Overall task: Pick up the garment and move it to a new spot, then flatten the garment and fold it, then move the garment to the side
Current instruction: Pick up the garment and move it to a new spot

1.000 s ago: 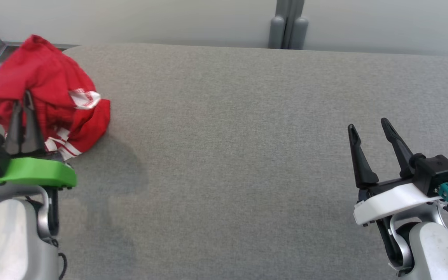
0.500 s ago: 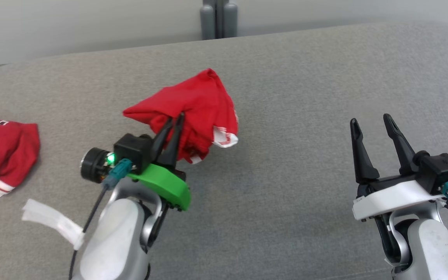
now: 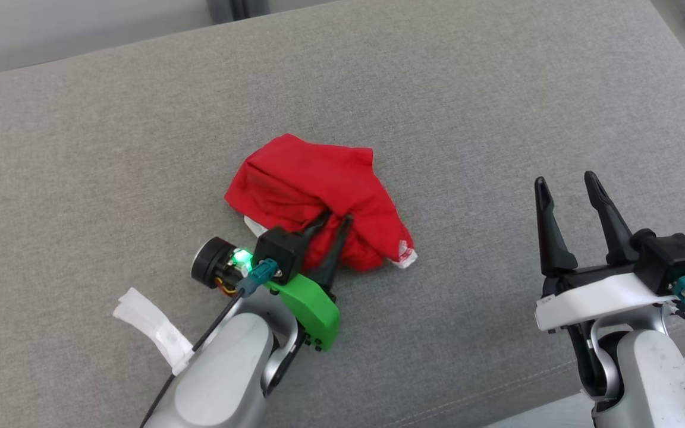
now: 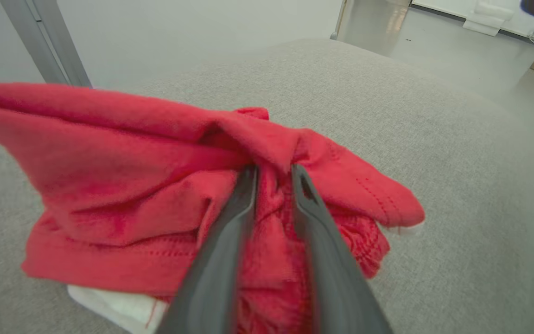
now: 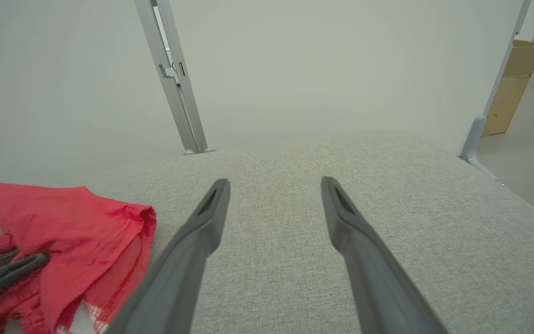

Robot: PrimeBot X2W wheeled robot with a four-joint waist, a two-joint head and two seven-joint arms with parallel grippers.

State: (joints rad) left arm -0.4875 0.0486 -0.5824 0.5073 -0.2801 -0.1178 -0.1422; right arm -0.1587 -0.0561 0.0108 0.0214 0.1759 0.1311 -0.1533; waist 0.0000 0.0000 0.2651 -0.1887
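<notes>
- The right gripper [image 3: 565, 179] waits at the near right, fingers wide apart, empty as before.
- The left gripper [image 3: 335, 219], pressed together a moment ago, now shows fingers slightly parted with red cloth between them; whether they still pinch it cannot be told.
- The garment [image 3: 313, 178], aloft half a second ago, lies bunched on the middle of the grey table [image 3: 497, 89]: the move looks done, flattening next.

A grey fabric surface [image 3: 497, 89], pale wall [image 5: 295, 69], cardboard box [image 5: 512, 88] beyond.
</notes>
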